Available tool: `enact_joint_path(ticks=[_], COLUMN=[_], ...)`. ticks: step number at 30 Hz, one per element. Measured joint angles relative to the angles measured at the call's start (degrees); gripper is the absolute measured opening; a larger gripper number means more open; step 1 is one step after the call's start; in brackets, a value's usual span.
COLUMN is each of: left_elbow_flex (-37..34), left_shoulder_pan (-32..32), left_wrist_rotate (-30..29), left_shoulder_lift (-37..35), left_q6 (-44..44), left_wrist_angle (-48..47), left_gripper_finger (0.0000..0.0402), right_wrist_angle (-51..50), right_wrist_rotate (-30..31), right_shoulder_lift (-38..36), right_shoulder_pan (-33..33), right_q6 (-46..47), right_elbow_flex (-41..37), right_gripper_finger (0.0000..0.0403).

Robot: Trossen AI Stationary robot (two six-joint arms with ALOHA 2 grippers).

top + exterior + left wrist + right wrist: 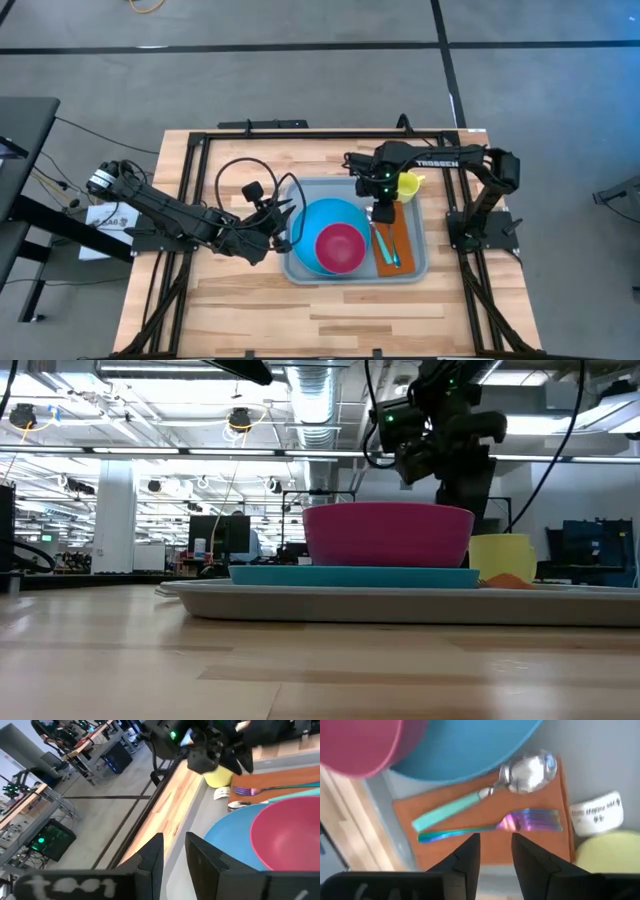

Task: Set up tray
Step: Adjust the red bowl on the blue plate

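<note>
tray (300, 268) looks set: plate (312, 228), bowl (341, 248), cup (409, 184), cutlery (386, 246) in; left gripper (283, 222) and right gripper (383, 213) jaws open, empty

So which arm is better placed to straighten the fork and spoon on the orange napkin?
The right. Its hand hangs open directly above the fork and spoon on the napkin. The left hand sits outside the tray, across the plate.
</note>
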Motion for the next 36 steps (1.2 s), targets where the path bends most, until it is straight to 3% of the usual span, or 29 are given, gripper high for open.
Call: enact_joint_path(ticks=[7, 14, 17, 20, 22, 28, 31, 36], left_elbow_flex=[0.0, -0.1, -1.2, -3.7, -5.1, -5.2, -3.2, 5.5], left_shoulder_pan=[0.0, 0.0, -0.2, -0.3, -0.6, -0.2, 0.7, 2.8], left_wrist_rotate=[4.4, 14.1, 20.5, 26.2, 27.9, 36.7, 38.3, 37.5], left_shoulder_lift=[0.0, 0.0, 0.5, 2.2, 4.0, 15.5, 22.2, 31.1], left_q6=[-4.5, -6.6, -6.5, -5.1, -3.5, 8.9, 11.9, 10.7], left_wrist_angle=[-3.6, -7.4, -4.0, 4.1, 7.9, 31.2, 38.0, 36.3], left_gripper_finger=[0.0071, 0.0048, 0.0011, 0.0005, 0.0001, 0.0000, 0.0000, 0.0000], right_wrist_angle=[-4.7, -7.6, -11.7, -15.2, -16.9, -17.9, -18.8, -18.9], right_wrist_rotate=[-0.1, -0.6, -3.1, -3.6, -3.6, -0.3, 2.2, 3.1], right_shoulder_lift=[-0.4, -0.5, -0.5, -0.5, -0.5, -0.4, -0.5, -1.2], right_shoulder_pan=[1.0, 4.9, 6.7, 8.7, 10.1, 13.5, 14.1, 14.3], right_q6=[0.6, 3.0, 2.3, 2.6, 2.6, 2.6, 3.6, 4.6], right_elbow_flex=[6.8, 15.5, 18.6, 20.9, 22.4, 24.7, 26.0, 27.7], right_gripper_finger=[0.0105, 0.0082, 0.0046, 0.0008, 0.0008, 0.0002, 0.0004, 0.0002])
